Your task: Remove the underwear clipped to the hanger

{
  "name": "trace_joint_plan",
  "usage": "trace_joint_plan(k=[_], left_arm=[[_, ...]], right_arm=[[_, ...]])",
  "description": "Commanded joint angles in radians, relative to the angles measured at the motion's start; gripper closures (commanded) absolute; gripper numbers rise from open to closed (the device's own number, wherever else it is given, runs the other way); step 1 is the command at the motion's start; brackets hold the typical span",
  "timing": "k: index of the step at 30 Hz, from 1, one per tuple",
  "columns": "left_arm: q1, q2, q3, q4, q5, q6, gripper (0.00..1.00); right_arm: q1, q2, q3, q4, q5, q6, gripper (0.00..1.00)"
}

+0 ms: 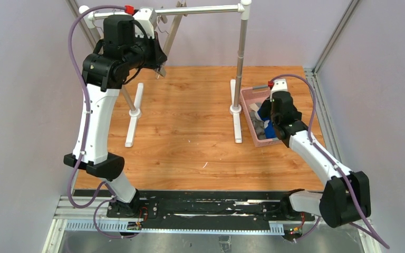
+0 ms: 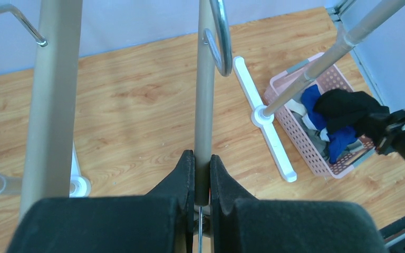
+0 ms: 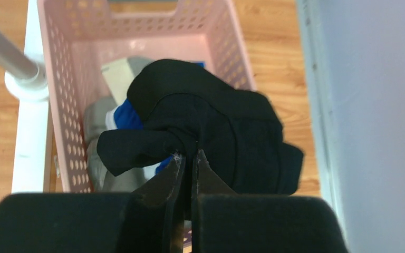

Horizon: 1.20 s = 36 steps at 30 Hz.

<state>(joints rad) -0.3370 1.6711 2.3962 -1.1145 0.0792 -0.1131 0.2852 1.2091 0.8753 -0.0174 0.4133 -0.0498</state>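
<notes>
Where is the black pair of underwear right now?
The black pair hangs pinched in the right gripper, on the table's right side, just over the pink basket holding the blue pair and the grey pair.

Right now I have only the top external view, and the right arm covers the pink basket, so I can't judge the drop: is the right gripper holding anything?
Observer: Yes, the right gripper is shut on the plain black cloth briefs, over the pink perforated plastic basket.
Operator: What's inside it?
Observer: The bright blue briefs and the grey briefs lie in it.
Operator: And the left gripper?
Observer: The left gripper is shut on the beige hanger bar.
</notes>
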Motion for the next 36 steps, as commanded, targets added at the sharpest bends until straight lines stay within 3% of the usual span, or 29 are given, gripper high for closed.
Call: trace_joint_plan(k=[1,13,28,30,33,36], left_arm=[[0.010,0.008,0.028,0.072,0.008,0.003,1.00],[0.012,0.017,0.001,0.163,-0.004,0.000,1.00],[0.013,0.064,-0.024,0.222,-0.021,-0.018,0.99],[0.013,0.057,-0.046,0.225,-0.026,-0.021,0.88],[0.013,0.030,-0.096,0.246,-0.034,-0.025,0.62],[0.013,-0.005,-0.134,0.273,-0.042,-0.027,0.53]], right_arm=[[-0.015,0.035,-0.039,0.048,-0.066,0.088,0.99],[-0.015,0.165,-0.014,-0.048,-0.137,0.134,0.99],[-0.015,0.129,-0.055,-0.066,-0.165,0.136,1.00],[-0.015,0.131,-0.056,-0.068,-0.166,0.139,0.99],[-0.014,0.141,-0.050,-0.071,-0.172,0.138,0.98],[-0.015,0.155,-0.031,-0.081,-0.181,0.134,0.77]])
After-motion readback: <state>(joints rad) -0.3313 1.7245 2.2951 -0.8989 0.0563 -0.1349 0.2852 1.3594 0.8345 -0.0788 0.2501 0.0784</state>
